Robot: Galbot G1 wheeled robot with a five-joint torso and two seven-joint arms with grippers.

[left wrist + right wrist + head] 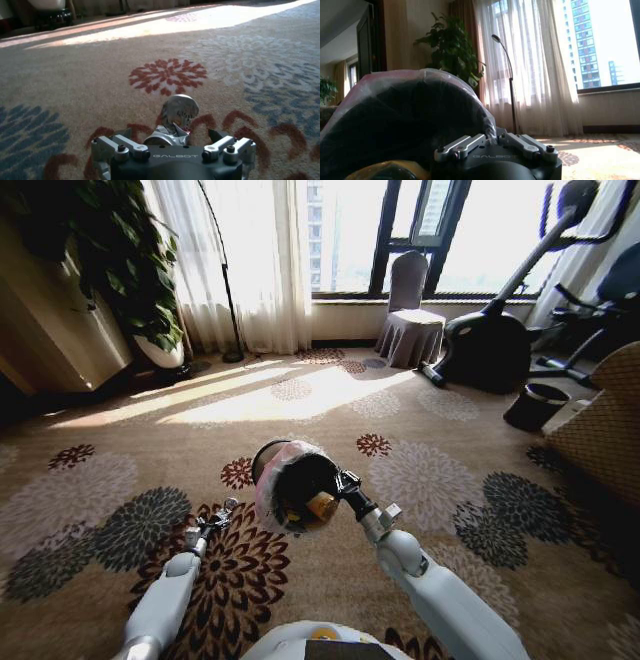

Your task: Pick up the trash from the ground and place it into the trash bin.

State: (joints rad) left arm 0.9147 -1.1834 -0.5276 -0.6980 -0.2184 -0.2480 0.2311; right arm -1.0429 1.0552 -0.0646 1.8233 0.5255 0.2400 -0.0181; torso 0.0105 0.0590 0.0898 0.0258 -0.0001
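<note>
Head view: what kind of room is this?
Likely a hotel suite or lounge, with a fitness corner: a flower-patterned carpet, a covered banquet-style chair by tall curtained windows, an exercise machine, and a big potted plant.

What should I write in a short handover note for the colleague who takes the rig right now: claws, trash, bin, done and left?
Right claw: shut on the rim of the trash bin, holding it up off the carpet, tipped so its mouth faces the robot.
Left claw: low over the carpet, open around a crumpled silvery-white wrapper.
In the bin: one yellowish item lies inside the pink-lined bin.
Done: bin lifted, at least one piece inside.
Left: the wrapper is not yet in the bin; the left claw is beside the bin, lower and to its left. No other litter is evident on the carpet nearby.
</note>
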